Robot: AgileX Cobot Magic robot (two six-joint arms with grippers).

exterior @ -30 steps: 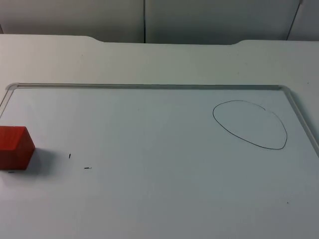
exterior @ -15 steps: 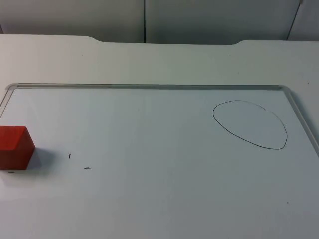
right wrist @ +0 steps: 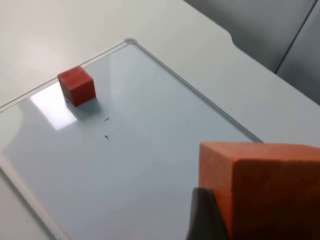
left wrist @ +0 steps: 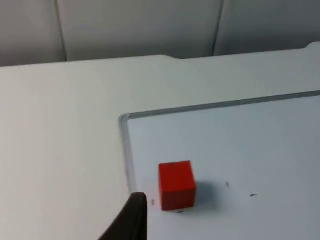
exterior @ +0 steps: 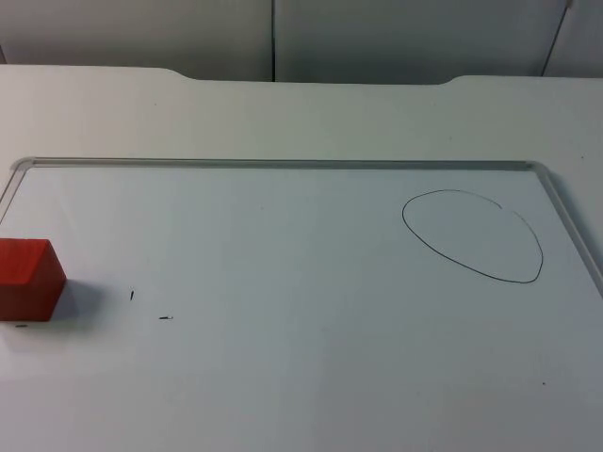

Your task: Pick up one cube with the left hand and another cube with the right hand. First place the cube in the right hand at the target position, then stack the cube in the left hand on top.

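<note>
A grey partition wall [exterior: 273,38] is closing off the far edge of the white counter [exterior: 283,113], and a framed whiteboard [exterior: 283,163] is lying flat on it. In the top view a hand-drawn oval outline [exterior: 471,235] is sitting toward three o'clock on the board, presumably the target, while a red cube [exterior: 28,280] is resting near nine o'clock, close to the board's edge, well apart from the oval.

Counting cubes: two. The red cube [left wrist: 176,184] is lying free on the board just beyond the left gripper [left wrist: 131,220], which is hovering short of it and touching nothing; whether its fingers are spread wide or narrow, I cannot tell. The second, an orange cube [right wrist: 265,187], is sitting pressed against the dark fingertip of the right gripper [right wrist: 212,215] and appears to be clamped there, up above the board.

Both cubes are looking rigid, flat-faced and light, probably plastic or painted wood, so they are likely handling easily but sliding on the glossy board if nudged. Taking the red one across two opposite vertical faces, centred, seems soundest.
</note>
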